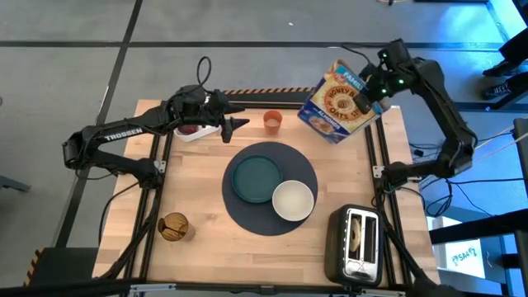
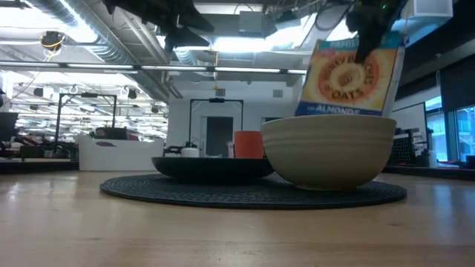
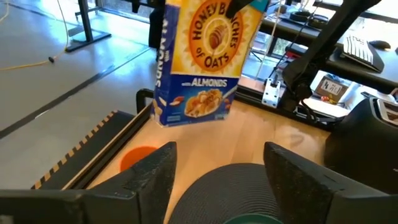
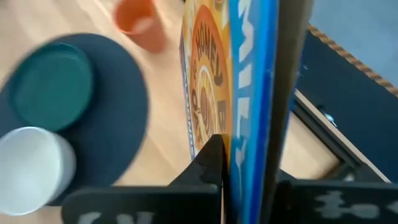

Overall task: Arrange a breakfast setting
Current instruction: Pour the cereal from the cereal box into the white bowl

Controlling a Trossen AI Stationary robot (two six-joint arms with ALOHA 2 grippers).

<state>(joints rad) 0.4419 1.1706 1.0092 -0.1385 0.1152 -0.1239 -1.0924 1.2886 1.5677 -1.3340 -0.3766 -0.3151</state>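
A yellow and blue cereal box (image 1: 338, 103) hangs tilted over the table's far right corner, with my right gripper (image 1: 369, 92) shut on it. On the round dark-blue placemat (image 1: 247, 216) sit a teal plate (image 1: 254, 177) and a white bowl (image 1: 293, 200). A small orange cup (image 1: 272, 121) stands behind the mat. At the far left my left gripper (image 1: 235, 124) hovers open and holds nothing. Beside it is a white dish holding a red fruit (image 1: 191, 129). A tan wooden cup stands near left. My right gripper pinches the box's top end (image 4: 249, 149) between its two fingers, one on the printed front face and one on the back. The fingers slant down from above on the table's right side. The box (image 3: 199, 62) hangs tilted below them, clear of the table.
A black toaster (image 1: 356, 243) stands at the near right corner. Black rails run along the table's left and right edges. Bare wood lies between the cup and the box, and along the near edge.
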